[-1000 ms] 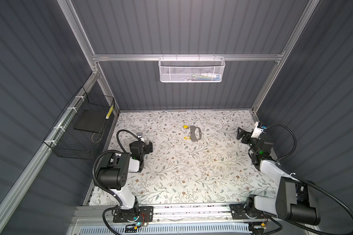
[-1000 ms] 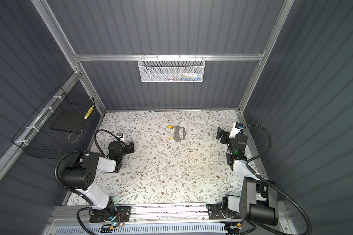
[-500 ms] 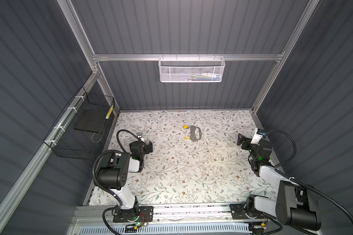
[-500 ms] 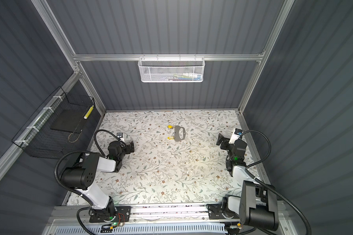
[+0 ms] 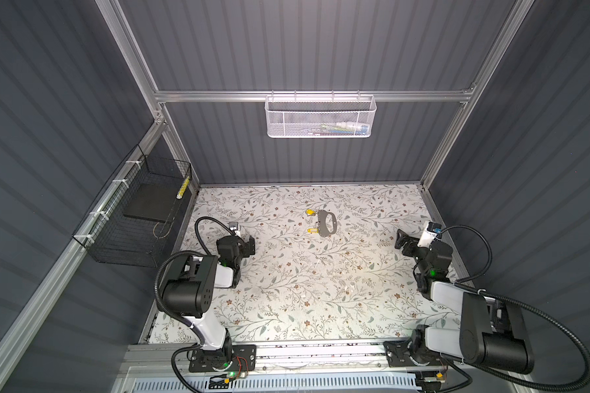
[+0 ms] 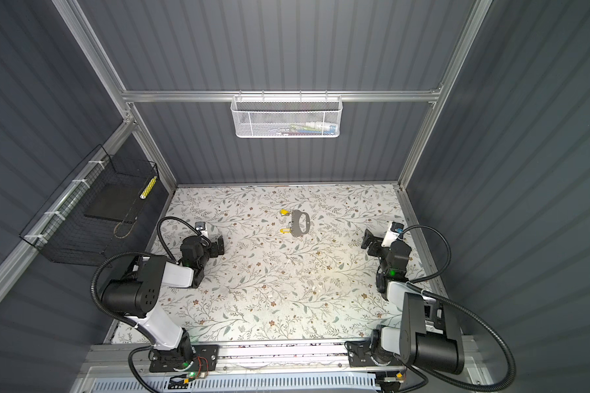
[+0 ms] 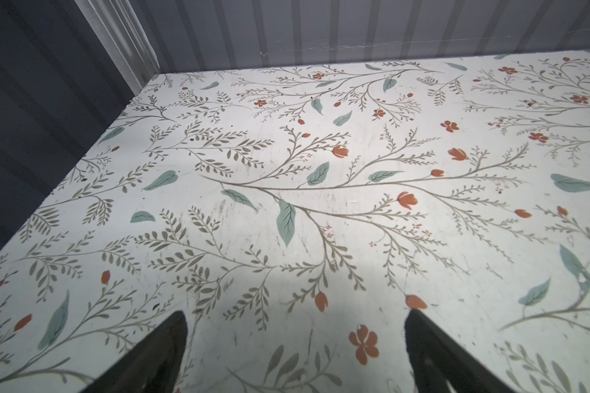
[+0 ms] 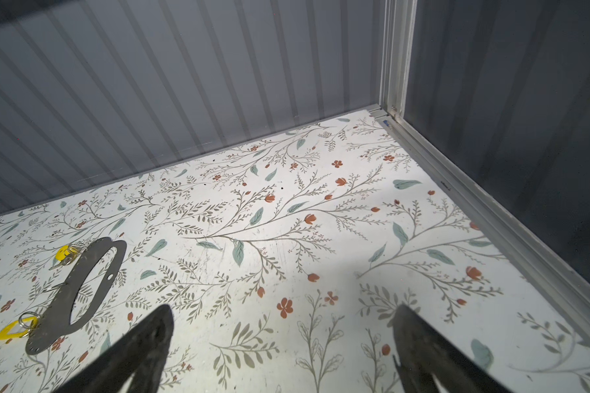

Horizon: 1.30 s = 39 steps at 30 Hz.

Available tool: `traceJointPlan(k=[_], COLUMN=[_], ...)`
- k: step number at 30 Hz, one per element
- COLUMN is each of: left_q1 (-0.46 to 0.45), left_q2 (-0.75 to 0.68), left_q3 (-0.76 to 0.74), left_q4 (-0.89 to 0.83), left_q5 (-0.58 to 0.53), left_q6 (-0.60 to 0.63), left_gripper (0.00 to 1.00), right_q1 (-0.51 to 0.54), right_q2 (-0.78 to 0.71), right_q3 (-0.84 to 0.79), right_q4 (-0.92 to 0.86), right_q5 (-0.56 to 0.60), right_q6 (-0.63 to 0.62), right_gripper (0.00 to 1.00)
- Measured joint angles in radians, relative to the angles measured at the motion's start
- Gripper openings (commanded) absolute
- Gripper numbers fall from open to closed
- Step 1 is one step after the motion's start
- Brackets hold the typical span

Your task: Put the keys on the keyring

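Fingers spread wide and empty, the left gripper (image 5: 249,245) sits at nine o'clock, the right gripper (image 5: 402,242) at three, and the keys (image 5: 309,212) touch the nine o'clock edge of the keyring (image 5: 326,223).

The keyring (image 5: 327,223) lies on the desk (image 5: 286,289), toward its far middle; the keys (image 5: 309,212) sit along its left edge, one behind the other.

We see a white table (image 5: 297,292) (image 6: 263,292) printed with grey-green sprigs and small red flowers, scuffed around its middle. In both top views a flat dark grey keyring (image 5: 324,233) (image 6: 297,233) lies on it, just below frame centre. Two yellow tags lie at the loop's left edge and touch it: the upper key (image 5: 309,212) (image 6: 283,212) by its top end, the lower key (image 5: 311,231) (image 6: 283,230) by its bottom end.
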Motion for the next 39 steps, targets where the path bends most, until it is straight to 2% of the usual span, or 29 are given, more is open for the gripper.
traceJointPlan(k=[13, 21, 39], left_q1=[0.0, 0.0, 0.0], left_q2=[0.0, 0.0, 0.0], left_q3=[0.0, 0.0, 0.0], left_q4=[0.0, 0.0, 0.0], left_q5=[0.0, 0.0, 0.0], left_q6=[0.0, 0.0, 0.0], left_gripper=[1.0, 1.0, 1.0], right_q1=[0.002, 0.044, 0.047], right_q2=[0.119, 0.147, 0.147], right_q3=[-0.04, 0.0, 0.0], right_q4=[0.194, 0.146, 0.147], right_q5=[-0.118, -0.168, -0.149], right_q6=[-0.044, -0.1, -0.113], right_gripper=[0.99, 0.99, 0.99])
